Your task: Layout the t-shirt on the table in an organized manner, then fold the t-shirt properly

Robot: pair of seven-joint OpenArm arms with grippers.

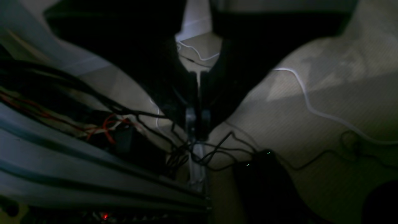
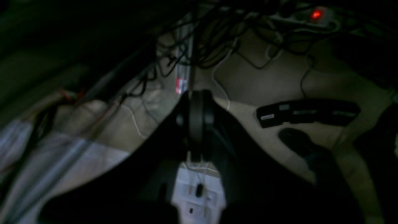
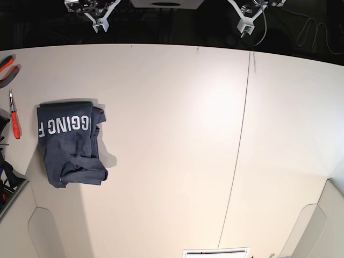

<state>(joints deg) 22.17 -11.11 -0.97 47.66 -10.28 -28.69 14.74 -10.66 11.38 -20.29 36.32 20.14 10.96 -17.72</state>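
On the far left side of the counter (image 3: 177, 134), in the base view, the t-shirt (image 3: 70, 142) lies as a small dark blue bundle, folded over itself with white letters showing on top. It is close to the counter's left edge, just beside a red-handled screwdriver (image 3: 14, 119) and the red handles of pliers (image 3: 6, 65), and well apart from the thin dark seam (image 3: 239, 140).

Both arms are moving, but off the counter, so the cloth is free and nothing touches it. The left claw (image 1: 198, 119) points down at the floor, where cables (image 1: 217, 152) lie tangled; its fingers are pressed together and hold nothing. The right claw (image 2: 198, 115) is the same: closed, empty, above a floor with a black power strip (image 2: 307, 112).

I think the bundle sits at the side because it was put away after folding, so the task looks finished, or it has not begun; I cannot tell which.
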